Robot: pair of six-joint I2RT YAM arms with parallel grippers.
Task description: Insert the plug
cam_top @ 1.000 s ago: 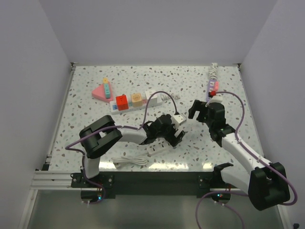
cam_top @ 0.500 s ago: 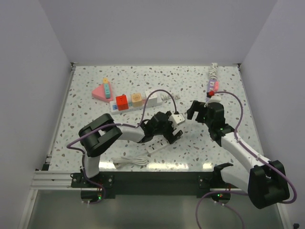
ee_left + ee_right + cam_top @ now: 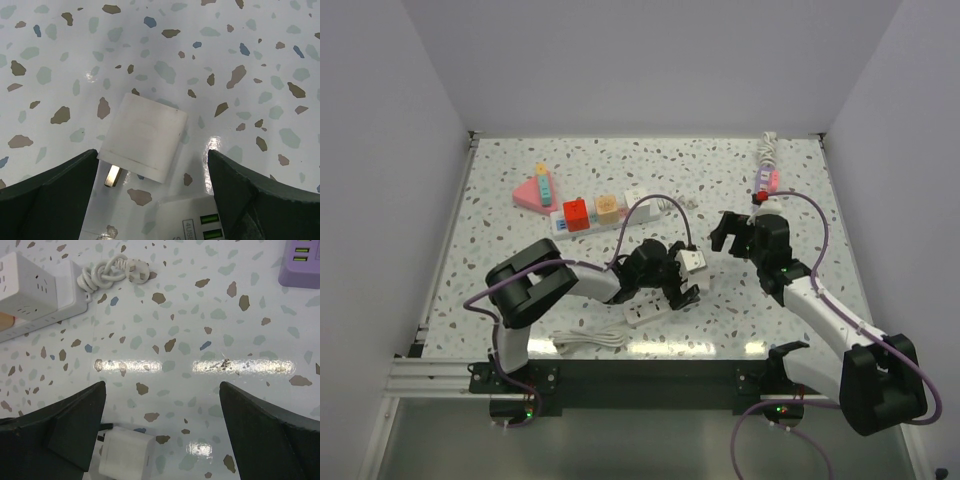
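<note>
A white plug lies flat on the speckled table, one brass prong showing at its near end. My left gripper is open and straddles it, the left finger close to the plug's corner without gripping. Just below the plug is the end of a white power strip with green USB ports. From above, the plug sits at the left gripper, with the strip nearer the front. My right gripper hangs open a little to the right; its own view has the plug low between its fingers.
A second white strip carrying red and tan blocks lies at the back left beside a pink triangular piece. A purple strip sits at the back right. A coiled white cord and a loose white cable lie on the table.
My left gripper has barely moved, and the plug now lies between its open fingers. The right gripper has edged slightly left.
</note>
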